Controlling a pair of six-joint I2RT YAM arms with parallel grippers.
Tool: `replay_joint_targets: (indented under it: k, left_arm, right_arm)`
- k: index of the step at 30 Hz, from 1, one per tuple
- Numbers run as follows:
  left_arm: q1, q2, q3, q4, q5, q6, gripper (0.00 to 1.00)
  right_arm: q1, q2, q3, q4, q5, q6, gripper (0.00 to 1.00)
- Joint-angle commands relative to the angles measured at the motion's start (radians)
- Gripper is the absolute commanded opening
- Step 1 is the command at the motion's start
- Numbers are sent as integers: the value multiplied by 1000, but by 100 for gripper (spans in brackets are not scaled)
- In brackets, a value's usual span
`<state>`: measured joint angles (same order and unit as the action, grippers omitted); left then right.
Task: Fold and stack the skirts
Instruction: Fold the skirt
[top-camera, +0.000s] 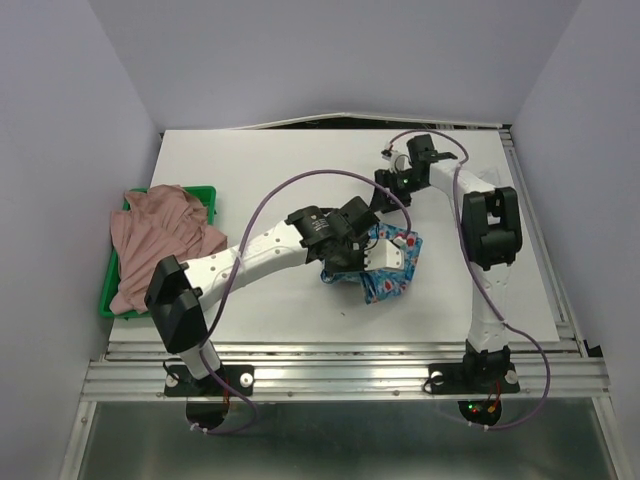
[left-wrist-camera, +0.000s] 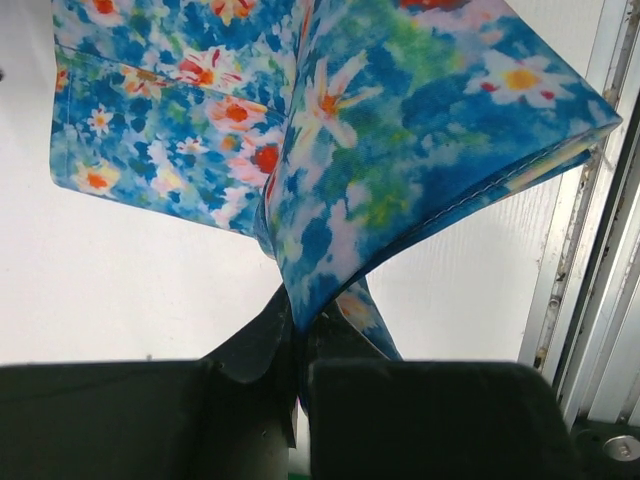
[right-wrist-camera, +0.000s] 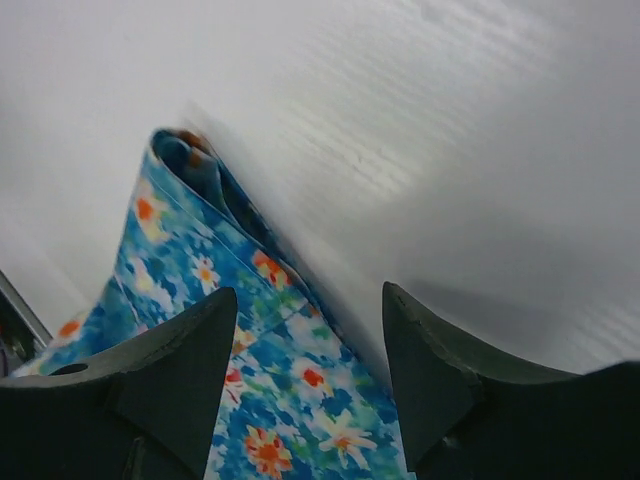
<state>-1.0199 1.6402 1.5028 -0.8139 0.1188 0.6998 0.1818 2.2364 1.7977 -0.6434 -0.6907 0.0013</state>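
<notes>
The blue flowered skirt (top-camera: 386, 288) lies bunched at mid-table, part of it lifted. My left gripper (top-camera: 348, 264) is shut on a fold of it; in the left wrist view the cloth (left-wrist-camera: 400, 130) runs down into the closed fingers (left-wrist-camera: 250, 340) and fans out above the table. My right gripper (top-camera: 381, 210) hovers just behind the skirt, open. In the right wrist view its fingertips (right-wrist-camera: 215, 320) stand wide apart over the skirt's folded edge (right-wrist-camera: 270, 400), with nothing held. A dusty-pink skirt (top-camera: 160, 240) lies heaped in the tray at the left.
The green plastic tray (top-camera: 206, 190) sits at the table's left edge under the pink skirt. A metal rail (left-wrist-camera: 580, 260) runs along the table's near edge close to the lifted cloth. White walls enclose the table on three sides.
</notes>
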Motion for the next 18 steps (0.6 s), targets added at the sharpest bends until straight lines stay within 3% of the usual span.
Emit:
replay_joint_targets:
  k: [1,8,18]
  left_arm:
    - [-8,0,10,-8,-10,21,0]
    - [-8,9,42,2,-48,44,0]
    - [7,102,122,35,-91,93,0]
  right_arm:
    - [30,2,-49,-102,103,-130,64]
    - [30,38,-106,-150,-74,-135,39]
    - [91,-1,-181,-134,-176,-130,31]
